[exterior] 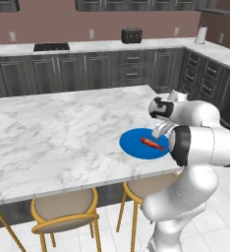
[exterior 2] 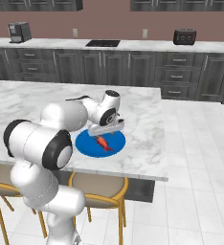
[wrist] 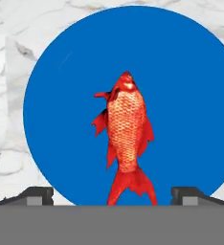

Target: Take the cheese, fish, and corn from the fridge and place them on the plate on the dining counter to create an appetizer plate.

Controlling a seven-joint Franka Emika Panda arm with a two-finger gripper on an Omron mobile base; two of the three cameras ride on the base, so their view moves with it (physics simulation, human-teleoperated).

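Gripper (wrist: 112, 196): spread wide, holding nothing, poised just above the plate with its two dark tips well apart, one on each side of the fish's tail.
Fish (wrist: 126, 139): directly below and between the tips, lying flat near the middle of the plate, apart from both tips.
Plate (wrist: 195, 95): under the gripper, round and blue, bare apart from the fish.
Dining counter (exterior: 53, 133): marble top beneath the plate; the plate sits near the edge closest to the robot, above the stools (exterior: 63, 206).
Step in hand, as judged: fish delivered, release done.
Doing it well: lift straight up, tips kept wide so neither clips the tail.
Remaining: cheese and corn, neither on the plate.
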